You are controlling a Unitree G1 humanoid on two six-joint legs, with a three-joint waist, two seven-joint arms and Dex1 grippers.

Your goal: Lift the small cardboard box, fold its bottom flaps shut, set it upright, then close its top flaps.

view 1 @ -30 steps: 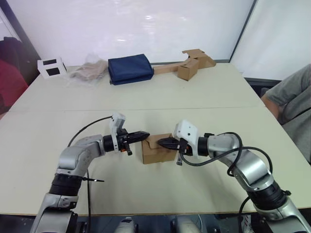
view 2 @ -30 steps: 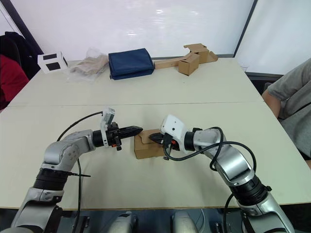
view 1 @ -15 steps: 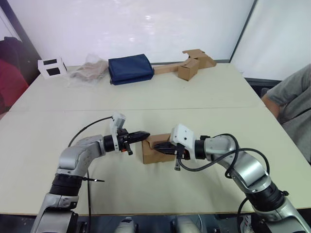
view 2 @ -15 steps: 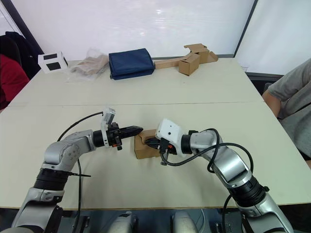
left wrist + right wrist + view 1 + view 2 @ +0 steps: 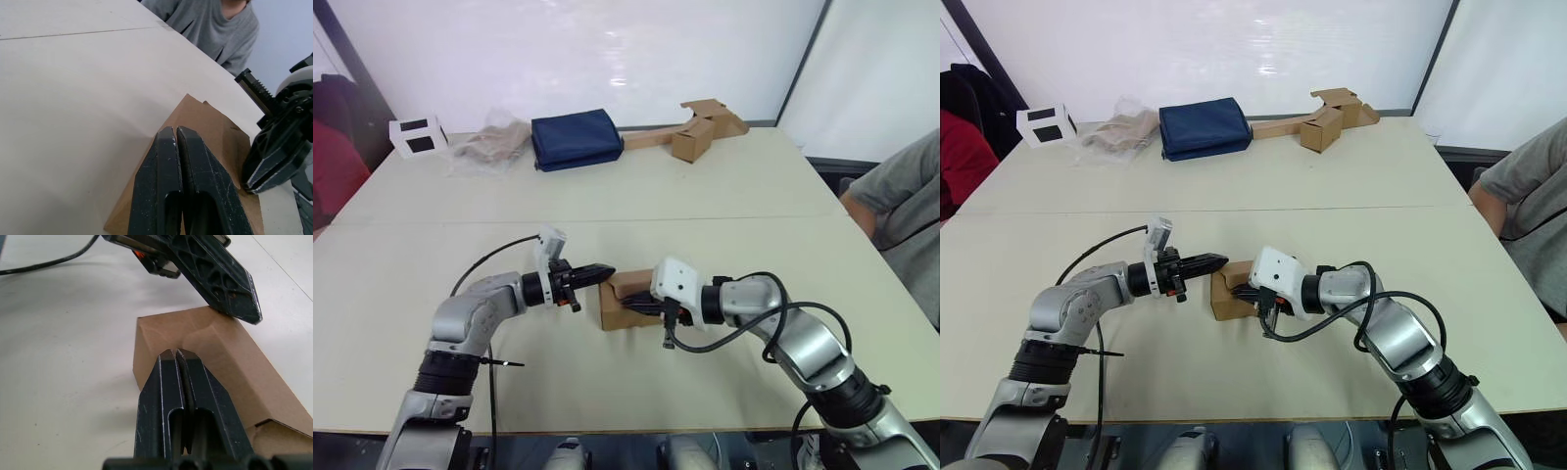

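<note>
The small cardboard box (image 5: 628, 300) was seen resting on the pale worktop (image 5: 636, 201), near its front edge and roughly midway between the two arms; its top face was not yet folded flat, with the angled seams of the top flaps (image 5: 210, 340) visible in the right wrist view. The left gripper (image 5: 604, 269) was held at the box's upper left corner, its two black fingers pressed together with nothing between them, the tips lying on or just over the cardboard; actual contact could not be confirmed. The right gripper (image 5: 1243, 290) was laid across the top of the box from the opposite side, its fingers likewise closed against each other and gripping nothing, their tips over the top face near the left gripper's tips. At the far side of the worktop a folded navy cloth (image 5: 575, 138) was seen, with a crumpled clear plastic bag (image 5: 490, 147) just beside it and a white box with black panels (image 5: 417, 136) further left; another brown box joined to a long cardboard strip (image 5: 697, 130) lay to the right of the cloth. A person in a grey shirt (image 5: 903, 206) was seated at the worktop's right edge, well apart from the box.
</note>
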